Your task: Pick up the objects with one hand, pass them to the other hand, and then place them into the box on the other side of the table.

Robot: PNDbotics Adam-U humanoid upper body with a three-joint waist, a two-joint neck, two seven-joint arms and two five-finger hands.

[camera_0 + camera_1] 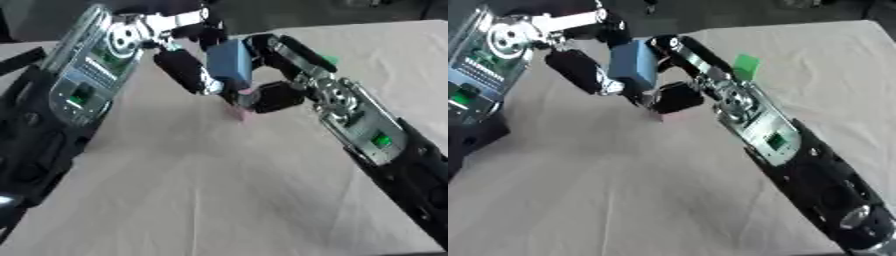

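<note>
Both hands meet above the middle of the surface [219,190] with a blue block [231,62] between them. Left hand [188,70] has its fingers curled against the block's left side; right hand [271,75] wraps it from the right side. Something small and pink [238,113] lies just under them. A green piece [745,66] sits beyond the right hand.

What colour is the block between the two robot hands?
Blue block, clearest in the right eye view.
</note>
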